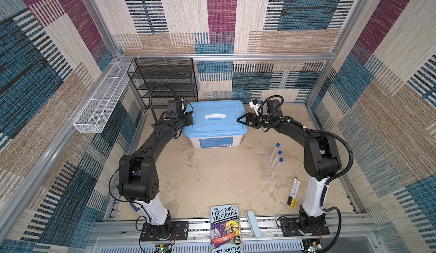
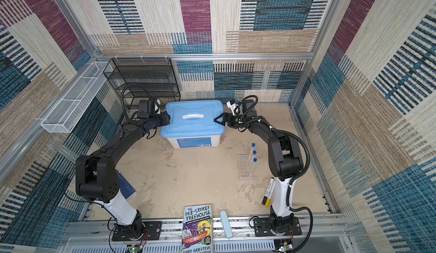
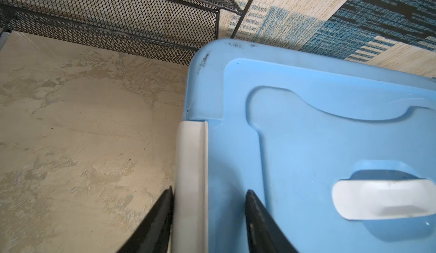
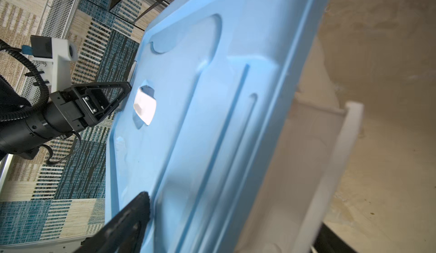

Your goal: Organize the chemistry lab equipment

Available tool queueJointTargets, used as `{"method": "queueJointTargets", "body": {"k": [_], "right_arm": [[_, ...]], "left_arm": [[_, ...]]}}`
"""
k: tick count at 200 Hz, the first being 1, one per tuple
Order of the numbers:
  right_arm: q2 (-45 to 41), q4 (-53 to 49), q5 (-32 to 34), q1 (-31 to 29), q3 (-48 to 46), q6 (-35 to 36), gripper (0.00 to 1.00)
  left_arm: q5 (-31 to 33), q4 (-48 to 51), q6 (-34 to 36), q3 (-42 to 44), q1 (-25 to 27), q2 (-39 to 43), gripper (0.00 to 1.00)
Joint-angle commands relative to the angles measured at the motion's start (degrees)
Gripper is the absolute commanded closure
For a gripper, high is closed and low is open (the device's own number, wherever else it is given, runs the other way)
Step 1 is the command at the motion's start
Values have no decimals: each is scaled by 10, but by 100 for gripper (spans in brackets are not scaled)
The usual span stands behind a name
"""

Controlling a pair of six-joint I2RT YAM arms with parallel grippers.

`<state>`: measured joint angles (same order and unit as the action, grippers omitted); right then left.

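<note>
Three blue-capped clear tubes (image 1: 276,156) (image 2: 252,156) stand in a clear rack (image 1: 265,167) on the right of the floor, away from both grippers. A white box with a blue lid (image 1: 214,117) (image 2: 193,117) sits at the back middle. My left gripper (image 1: 190,119) (image 3: 208,190) holds the lid's left edge, one finger against the white latch (image 3: 191,169), the other on the lid. My right gripper (image 1: 238,120) (image 4: 236,214) stands open astride the lid's right edge, where the white latch (image 4: 342,150) is swung outward.
A black mesh shelf (image 1: 162,82) stands behind the box on the left, with a white wire basket (image 1: 101,101) on the left wall. Black and yellow markers (image 1: 293,191) lie near the right arm's base. A book (image 1: 225,228) and a pale blue case (image 1: 253,223) lie at the front edge.
</note>
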<state>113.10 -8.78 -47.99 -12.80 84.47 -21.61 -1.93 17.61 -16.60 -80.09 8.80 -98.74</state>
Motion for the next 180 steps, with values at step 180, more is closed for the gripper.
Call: {"method": "queueJointTargets", "body": {"k": [180], "right_arm": [[-19, -128, 326, -102, 61, 65, 23]], "left_arm": [[-51, 75, -26, -19, 37, -12, 51]]}}
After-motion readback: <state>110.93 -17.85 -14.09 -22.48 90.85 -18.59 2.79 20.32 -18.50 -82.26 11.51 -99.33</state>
